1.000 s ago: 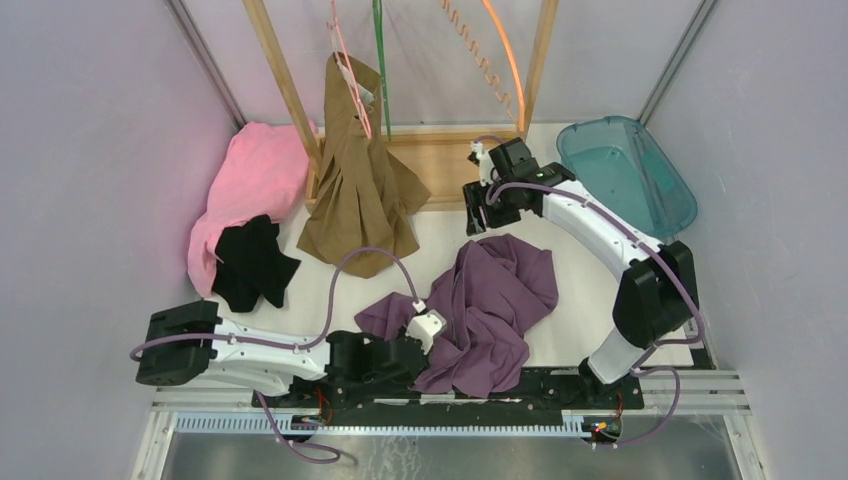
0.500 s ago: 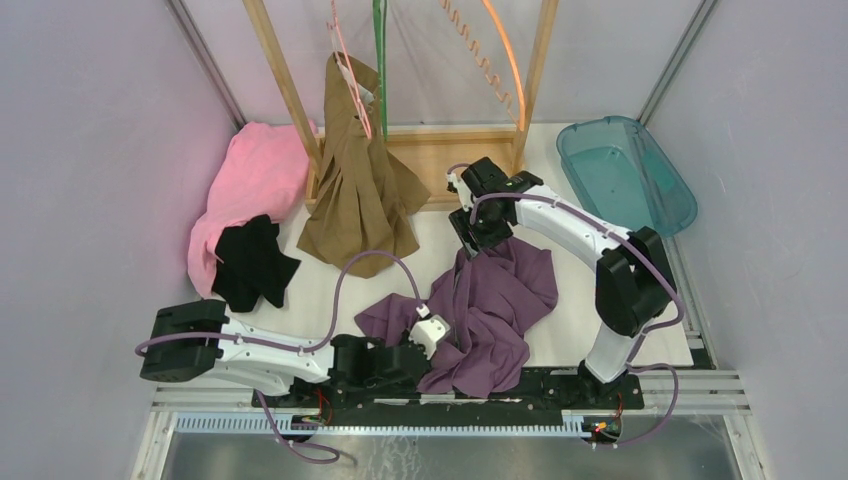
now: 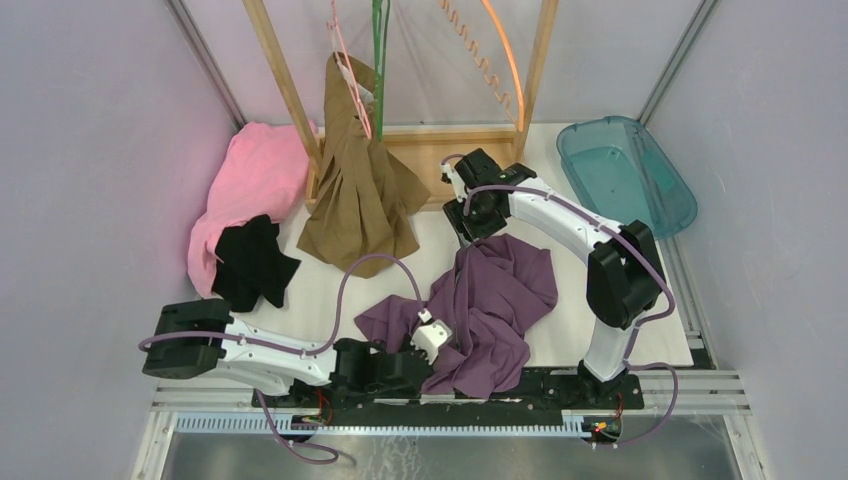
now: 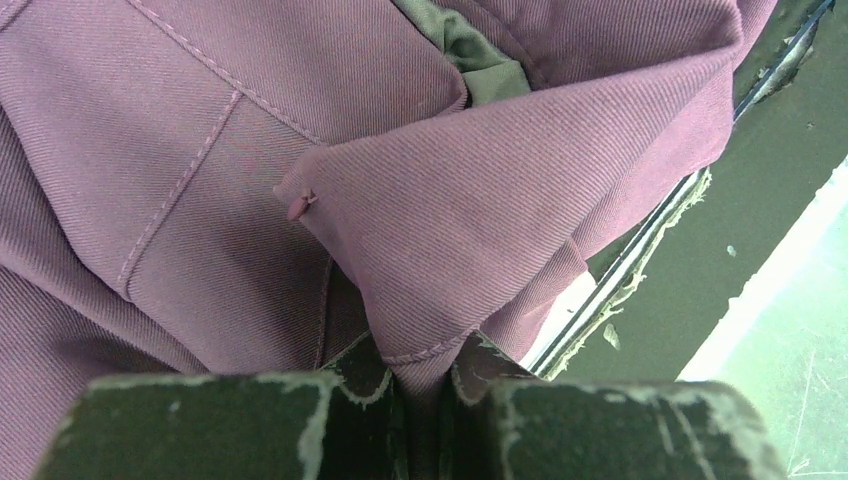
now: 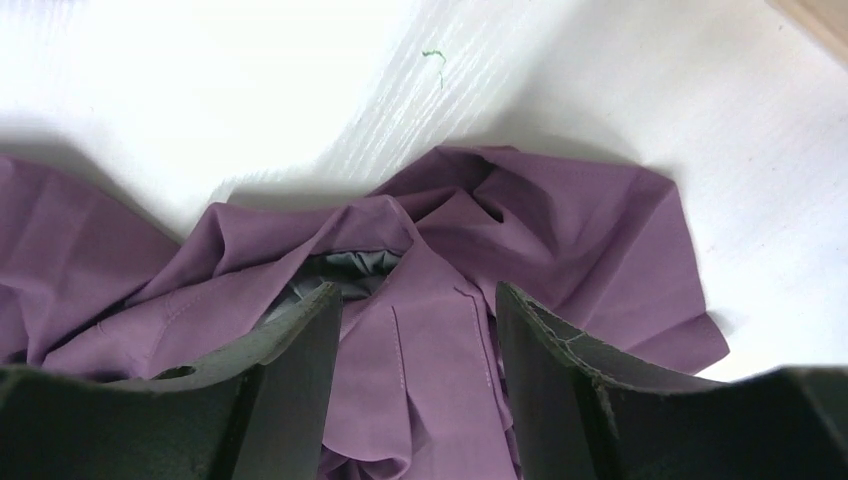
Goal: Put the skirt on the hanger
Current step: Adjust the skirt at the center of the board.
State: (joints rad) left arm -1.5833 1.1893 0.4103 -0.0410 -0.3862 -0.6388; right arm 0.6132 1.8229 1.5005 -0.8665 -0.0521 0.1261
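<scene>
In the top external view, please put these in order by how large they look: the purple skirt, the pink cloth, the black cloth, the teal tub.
1. purple skirt, largest.
2. pink cloth and teal tub: they look about alike, so I do not rank them.
3. black cloth, smallest.

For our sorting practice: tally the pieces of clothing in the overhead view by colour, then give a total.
Purple garment: 1
Brown garment: 1
Pink garment: 1
Black garment: 1
Total: 4
</scene>
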